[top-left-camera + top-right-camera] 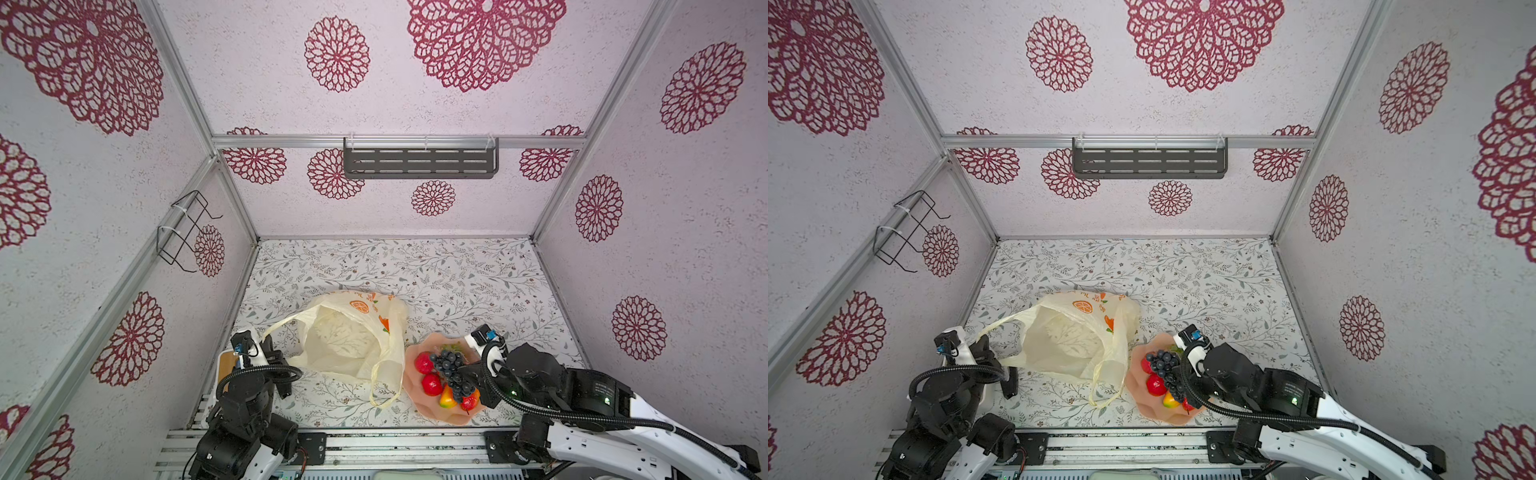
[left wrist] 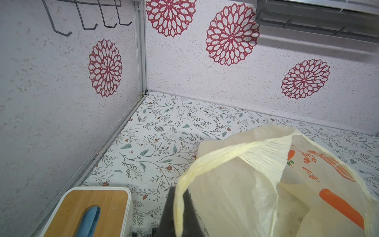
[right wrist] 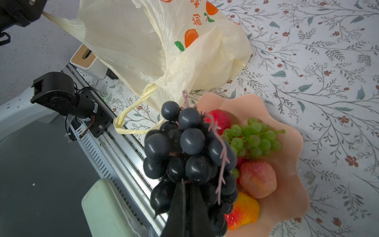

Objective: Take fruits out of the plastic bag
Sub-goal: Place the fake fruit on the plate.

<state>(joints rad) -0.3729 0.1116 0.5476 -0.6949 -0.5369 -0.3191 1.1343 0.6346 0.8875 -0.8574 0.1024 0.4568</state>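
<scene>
Right hand grips dark grape bunch over bowl; left hand seemingly pinches plastic bag.

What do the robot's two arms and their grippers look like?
Both the left arm and the right arm have bulky black joint housings, white links near the base, and a black ribbed cable hose. Small green lights glow on the right arm. The left gripper and right gripper are black and tapered.

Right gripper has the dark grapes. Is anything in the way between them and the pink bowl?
Nothing visible does. The dark grape bunch in the right gripper hangs over the pink bowl, above fruits already in it. The loose handle of the plastic bag lies beside the bowl, not over it.
</scene>
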